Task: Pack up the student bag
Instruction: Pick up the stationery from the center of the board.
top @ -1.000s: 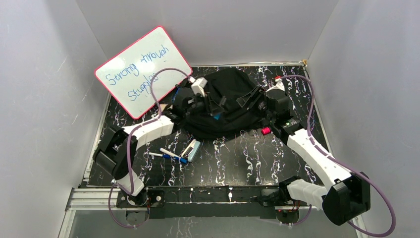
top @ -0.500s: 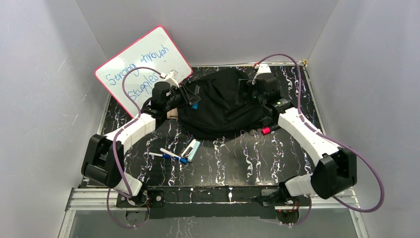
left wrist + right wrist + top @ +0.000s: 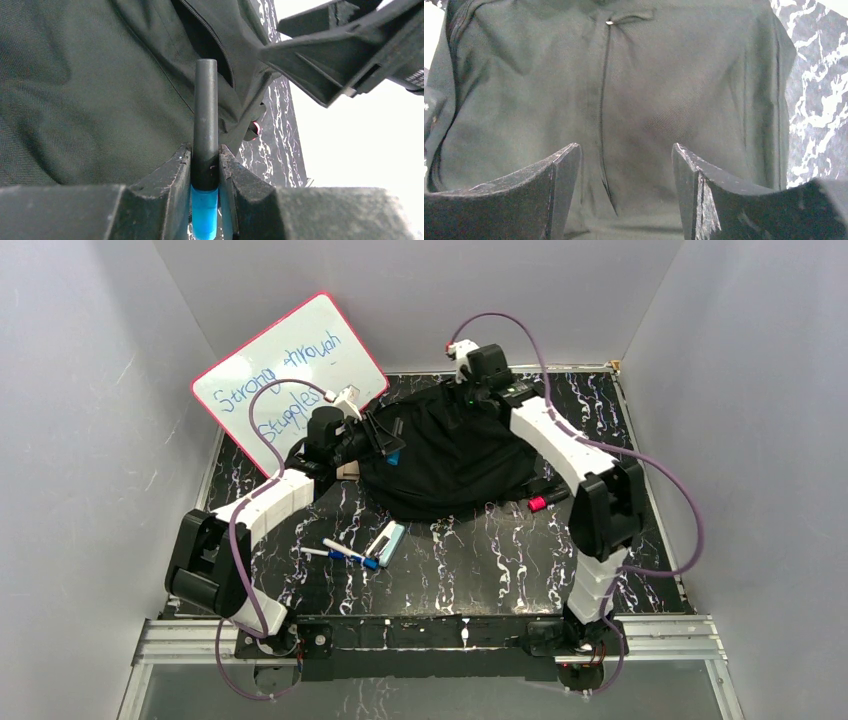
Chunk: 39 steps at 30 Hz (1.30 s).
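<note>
The student bag (image 3: pixel 450 455), a black soft backpack, lies at the back middle of the table. My left gripper (image 3: pixel 385 440) hovers at its left edge, shut on a black marker (image 3: pixel 205 115) with a blue end (image 3: pixel 393 454). In the left wrist view the marker points at the bag's zip opening (image 3: pixel 210 45), and the left gripper (image 3: pixel 205 155) pinches it between both fingers. My right gripper (image 3: pixel 462 405) reaches over the bag's far edge. In the right wrist view the right gripper (image 3: pixel 624 150) stands open just above the bag fabric (image 3: pixel 664 75), holding nothing.
A pink-framed whiteboard (image 3: pixel 290 380) leans against the back left wall. Loose pens (image 3: pixel 345 552) and a pale blue case (image 3: pixel 388 540) lie on the black marbled table (image 3: pixel 480 560) in front of the bag. A small red item (image 3: pixel 538 503) sits by the bag's right corner.
The right arm swung from the bag's right side round to its far edge, jaws still open. The left gripper pulled back left with the marker, then held still.
</note>
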### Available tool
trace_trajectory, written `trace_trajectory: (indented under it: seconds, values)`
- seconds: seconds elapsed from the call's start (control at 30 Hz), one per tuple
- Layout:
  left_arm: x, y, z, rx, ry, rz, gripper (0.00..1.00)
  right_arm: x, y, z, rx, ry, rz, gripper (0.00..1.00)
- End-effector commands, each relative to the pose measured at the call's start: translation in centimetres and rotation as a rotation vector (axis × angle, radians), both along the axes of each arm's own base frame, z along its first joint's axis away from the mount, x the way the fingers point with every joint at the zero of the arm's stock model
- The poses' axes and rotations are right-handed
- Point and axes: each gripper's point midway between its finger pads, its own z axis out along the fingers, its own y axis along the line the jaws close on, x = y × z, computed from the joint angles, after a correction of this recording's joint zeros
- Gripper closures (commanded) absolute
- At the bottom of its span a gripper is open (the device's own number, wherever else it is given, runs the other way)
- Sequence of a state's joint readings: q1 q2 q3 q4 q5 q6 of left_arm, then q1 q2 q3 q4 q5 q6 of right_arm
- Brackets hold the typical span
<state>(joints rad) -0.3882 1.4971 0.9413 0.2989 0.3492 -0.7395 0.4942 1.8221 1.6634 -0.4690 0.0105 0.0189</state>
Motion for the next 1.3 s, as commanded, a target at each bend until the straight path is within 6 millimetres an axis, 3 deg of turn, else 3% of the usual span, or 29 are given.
trace_trajectory:
  seconds: [0.0, 0.2, 0.4, 0.67, 0.87, 0.97, 1.07, 1.27]
  values:
    - [-0.4, -0.2, 0.3, -0.022, 0.006, -0.022, 1.00, 0.4, 2.8, -0.2, -0.150, -0.049, 0.113, 0.26]
    - [-0.7, -0.1, 0.2, -0.017, 0.013, -0.027, 1.00, 2.0, 4.9, -1.4, -0.320, -0.156, 0.101, 0.28]
    - [-1.1, 0.2, 0.0, -0.022, 0.017, -0.009, 1.00, 4.0, 3.7, -1.6, -0.446, -0.224, 0.020, 0.35]
    - [-1.5, 0.6, -0.2, -0.028, 0.021, 0.009, 1.00, 5.1, 2.1, -2.2, -0.565, -0.256, -0.028, 0.37]
    - [-1.3, 0.6, 0.1, -0.037, 0.015, 0.016, 1.00, 5.2, 2.2, -1.0, -0.531, -0.277, -0.051, 0.51]
    - [-0.9, 0.2, 0.3, -0.056, 0.014, 0.010, 1.00, 4.9, 2.5, -0.5, -0.496, -0.280, -0.049, 0.68]
    - [0.0, -0.6, 0.7, -0.083, 0.009, -0.003, 1.00, 4.5, 3.1, -0.2, -0.443, -0.271, -0.033, 0.82]
    - [2.7, -2.9, 1.0, -0.174, 0.020, -0.038, 1.00, 3.6, 4.7, 0.0, -0.326, -0.238, 0.002, 0.96]
